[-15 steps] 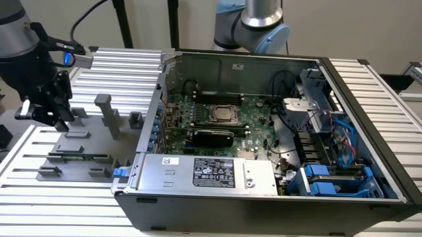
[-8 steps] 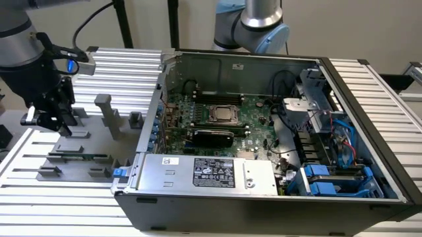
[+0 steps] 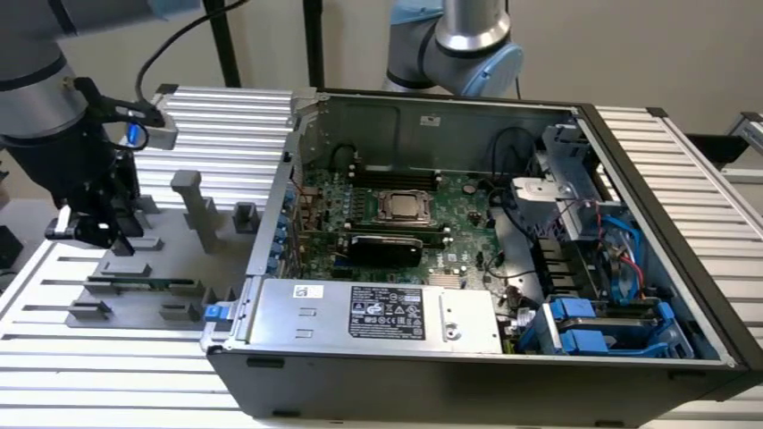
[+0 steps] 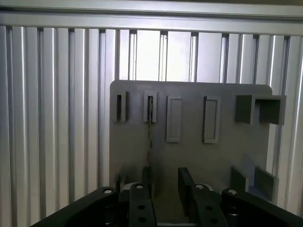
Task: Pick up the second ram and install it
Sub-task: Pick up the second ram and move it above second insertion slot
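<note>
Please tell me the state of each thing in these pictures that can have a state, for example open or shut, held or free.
Gripper: open, holding nothing, above the grey holder.
Memory stick: standing on its edge in a slot of the grey holder, not gripped.
Computer case: lying on its side, open, side panel off.
Processor socket: uncovered, no cooler on it.

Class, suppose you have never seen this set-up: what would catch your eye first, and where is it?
The open computer case fills the middle of the exterior view, its motherboard bared. At that view's left, a dark robot arm hangs over a grey holder tray, its jaws open near the thin green ram strip held in the tray's slots.
</note>
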Motion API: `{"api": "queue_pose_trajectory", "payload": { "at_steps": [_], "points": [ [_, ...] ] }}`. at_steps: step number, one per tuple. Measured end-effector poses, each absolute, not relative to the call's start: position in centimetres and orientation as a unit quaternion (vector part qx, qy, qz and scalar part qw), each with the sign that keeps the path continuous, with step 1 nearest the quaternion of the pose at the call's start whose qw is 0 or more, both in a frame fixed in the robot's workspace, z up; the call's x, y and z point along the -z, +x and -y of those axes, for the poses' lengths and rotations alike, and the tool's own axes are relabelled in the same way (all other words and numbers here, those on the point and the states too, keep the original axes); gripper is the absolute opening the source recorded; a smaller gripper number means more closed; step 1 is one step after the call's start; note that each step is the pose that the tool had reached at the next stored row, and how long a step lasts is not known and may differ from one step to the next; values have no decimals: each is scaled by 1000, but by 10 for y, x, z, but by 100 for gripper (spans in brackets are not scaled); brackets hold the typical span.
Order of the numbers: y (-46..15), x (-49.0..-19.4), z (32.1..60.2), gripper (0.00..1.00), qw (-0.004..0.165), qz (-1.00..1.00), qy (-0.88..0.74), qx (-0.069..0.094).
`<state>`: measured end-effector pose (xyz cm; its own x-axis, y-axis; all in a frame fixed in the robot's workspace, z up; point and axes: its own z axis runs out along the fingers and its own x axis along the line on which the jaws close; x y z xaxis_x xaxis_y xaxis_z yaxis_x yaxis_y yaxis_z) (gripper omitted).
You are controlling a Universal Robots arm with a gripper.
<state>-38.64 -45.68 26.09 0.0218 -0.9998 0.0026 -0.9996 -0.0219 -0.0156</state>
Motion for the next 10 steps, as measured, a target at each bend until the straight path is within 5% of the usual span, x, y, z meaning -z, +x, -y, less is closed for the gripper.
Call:
{"api": "queue_pose_trajectory", "payload": {
  "at_steps": [10],
  "points": [
    [-385, -243, 470, 100, 5, -699, -715, 6]
  ]
}}
